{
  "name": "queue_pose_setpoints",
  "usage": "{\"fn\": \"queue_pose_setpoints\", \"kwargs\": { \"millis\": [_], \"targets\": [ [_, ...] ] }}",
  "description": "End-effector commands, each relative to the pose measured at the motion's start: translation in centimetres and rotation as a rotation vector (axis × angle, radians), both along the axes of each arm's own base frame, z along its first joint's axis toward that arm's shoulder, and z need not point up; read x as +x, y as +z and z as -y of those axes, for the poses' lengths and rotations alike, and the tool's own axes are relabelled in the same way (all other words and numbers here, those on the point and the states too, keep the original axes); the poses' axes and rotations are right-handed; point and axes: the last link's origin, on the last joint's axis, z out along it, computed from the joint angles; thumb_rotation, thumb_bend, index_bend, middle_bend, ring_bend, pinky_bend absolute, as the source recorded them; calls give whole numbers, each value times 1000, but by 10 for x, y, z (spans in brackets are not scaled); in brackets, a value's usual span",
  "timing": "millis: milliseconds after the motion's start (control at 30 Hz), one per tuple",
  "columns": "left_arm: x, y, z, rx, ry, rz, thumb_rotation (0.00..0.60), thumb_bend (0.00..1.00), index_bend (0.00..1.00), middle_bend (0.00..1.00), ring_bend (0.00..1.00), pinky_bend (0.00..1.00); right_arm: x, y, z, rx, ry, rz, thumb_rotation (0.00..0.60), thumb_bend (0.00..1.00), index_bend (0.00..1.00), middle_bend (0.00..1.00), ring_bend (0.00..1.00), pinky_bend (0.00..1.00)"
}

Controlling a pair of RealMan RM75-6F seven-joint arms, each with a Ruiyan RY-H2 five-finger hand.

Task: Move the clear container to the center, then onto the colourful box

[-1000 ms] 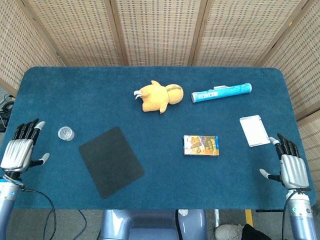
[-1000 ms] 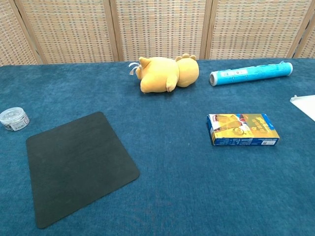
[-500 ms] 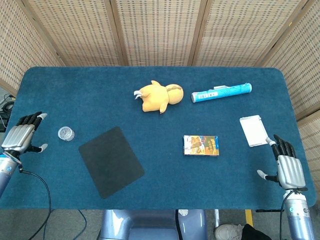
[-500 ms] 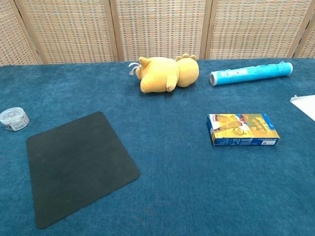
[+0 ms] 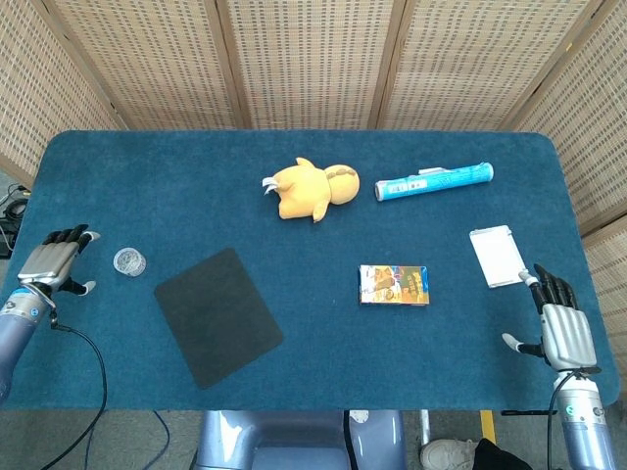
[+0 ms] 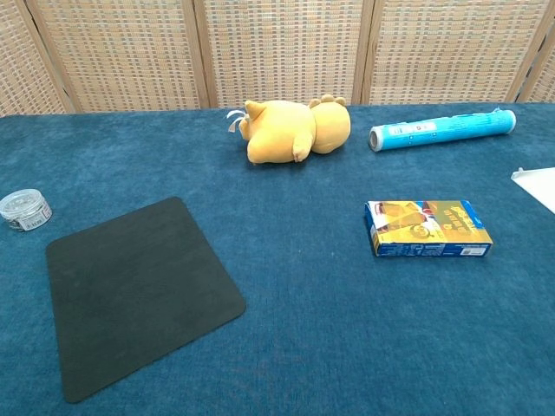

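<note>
The container (image 5: 129, 261) sits near the left edge of the table (image 5: 294, 117), just left of the black mat (image 5: 217, 315) and well apart from the box (image 5: 394, 285) lying right of centre. The left hand (image 5: 57, 261) is beside the container, not touching it, empty, fingers spread. The right hand (image 5: 559, 319) is held above the table near the right edge, also spread and empty. Blue felt covers the table; woven cane screens (image 5: 313, 59) stand behind it.
</note>
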Motion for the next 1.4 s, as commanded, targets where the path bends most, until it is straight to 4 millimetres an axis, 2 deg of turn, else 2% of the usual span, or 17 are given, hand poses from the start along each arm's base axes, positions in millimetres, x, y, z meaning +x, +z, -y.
{"fn": "queue_pose_setpoints", "kwargs": {
  "millis": [33, 667, 900, 1133, 1300, 1400],
  "targets": [
    [0, -7, -4, -14, -2, -14, 600, 303, 123, 0, 0, 0, 0, 0, 0, 0, -1, 1, 600, 12, 115, 0, 0, 23],
    [8, -56, -27, -80, -11, -66, 600, 310, 124, 0, 0, 0, -5, -1, 0, 12, -21, 13, 600, 12, 117, 0, 0, 23],
    [5, -57, -31, -71, 8, -72, 600, 311, 131, 0, 0, 0, -5, -2, 0, 14, -19, 15, 600, 12, 117, 0, 0, 24],
    [7, -69, -31, -88, 11, -61, 600, 310, 136, 0, 0, 0, -5, -2, 0, 13, -20, 13, 600, 11, 117, 0, 0, 23],
    [5, -75, -31, -100, 6, -78, 600, 314, 186, 0, 0, 0, -5, -1, 1, 7, -19, 16, 600, 12, 116, 0, 0, 23],
    [6, -77, -31, -95, 8, -72, 600, 353, 288, 0, 0, 0, -5, 0, 1, 2, -18, 19, 600, 11, 117, 0, 0, 22]
  ]
}}
